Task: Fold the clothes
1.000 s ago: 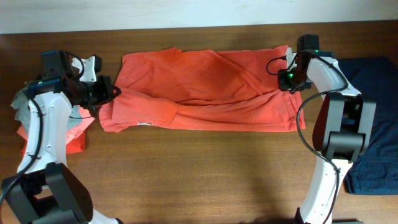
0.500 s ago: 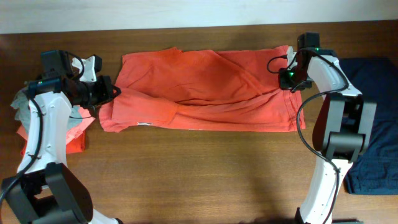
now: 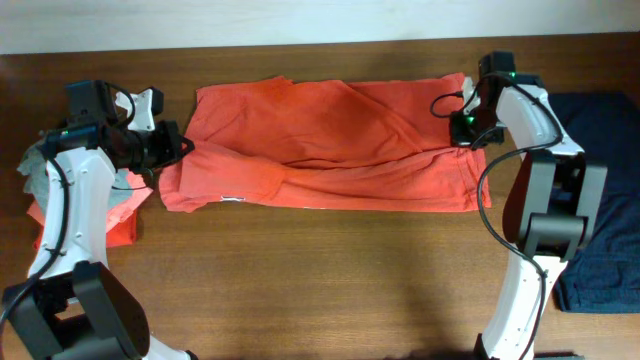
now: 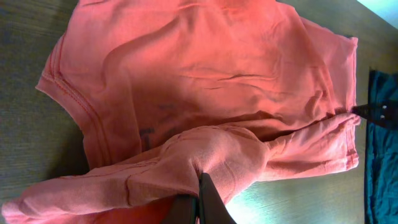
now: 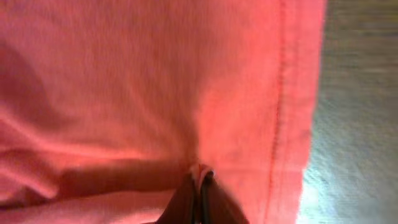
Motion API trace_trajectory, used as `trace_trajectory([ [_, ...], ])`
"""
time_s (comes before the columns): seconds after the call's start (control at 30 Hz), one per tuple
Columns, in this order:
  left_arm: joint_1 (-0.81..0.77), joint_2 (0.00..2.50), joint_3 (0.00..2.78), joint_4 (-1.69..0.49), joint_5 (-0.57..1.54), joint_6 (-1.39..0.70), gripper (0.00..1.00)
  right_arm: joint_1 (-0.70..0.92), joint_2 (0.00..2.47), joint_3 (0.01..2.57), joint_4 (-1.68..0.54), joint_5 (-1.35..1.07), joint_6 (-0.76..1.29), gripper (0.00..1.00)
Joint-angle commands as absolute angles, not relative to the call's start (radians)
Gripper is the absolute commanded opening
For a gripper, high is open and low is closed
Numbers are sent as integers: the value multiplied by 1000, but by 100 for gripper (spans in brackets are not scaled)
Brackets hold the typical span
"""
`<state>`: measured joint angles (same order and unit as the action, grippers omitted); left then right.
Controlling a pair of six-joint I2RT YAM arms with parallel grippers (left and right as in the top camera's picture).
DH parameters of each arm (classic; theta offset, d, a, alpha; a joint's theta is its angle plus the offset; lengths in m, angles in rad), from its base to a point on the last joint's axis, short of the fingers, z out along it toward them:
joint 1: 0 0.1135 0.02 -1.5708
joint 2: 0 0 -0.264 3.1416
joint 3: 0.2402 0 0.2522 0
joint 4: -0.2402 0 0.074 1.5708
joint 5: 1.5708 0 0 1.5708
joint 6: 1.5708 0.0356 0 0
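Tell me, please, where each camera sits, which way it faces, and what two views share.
Overhead: fixed above the table, looking straight down on the spread orange-red T-shirt; both arms show, left gripper and right gripper at its opposite ends.
Left wrist: raised at the shirt's left end, looking across it; its own shut fingers pinch a fold.
Right wrist: close over the shirt's hemmed edge; its own shut fingers pinch cloth.
Shared: overhead and left wrist both show the right gripper and the navy garment.

Faint dark marks on the T-shirt cannot be read.
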<state>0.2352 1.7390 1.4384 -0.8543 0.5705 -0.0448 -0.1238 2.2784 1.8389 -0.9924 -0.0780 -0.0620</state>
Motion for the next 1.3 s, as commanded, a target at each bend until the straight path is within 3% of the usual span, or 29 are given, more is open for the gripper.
trace_trajectory([
  [0.0, 241, 1718, 1468, -863, 596, -43, 1, -160, 2172, 1918, -1061, -40, -30, 4],
  [0.13, 249, 1671, 1533, -914, 691, -45, 1, -204, 1997, 1958, -1193, -39, -10, 4],
  [0.5, 253, 1405, 1707, -1112, 688, -44, 0, -226, 1526, 1958, -1425, -18, -9, 4],
  [0.87, 250, 984, 1707, -1197, 436, -6, 1, -225, 1044, 1958, -1428, -12, -9, 4],
  [1.07, 250, 906, 1707, -1155, 359, -7, 0, -225, 987, 1958, -1372, 39, -9, 4],
  [1.27, 250, 1019, 1706, -1142, 361, -7, 0, -225, 1135, 1958, -1346, 39, -10, 4],
])
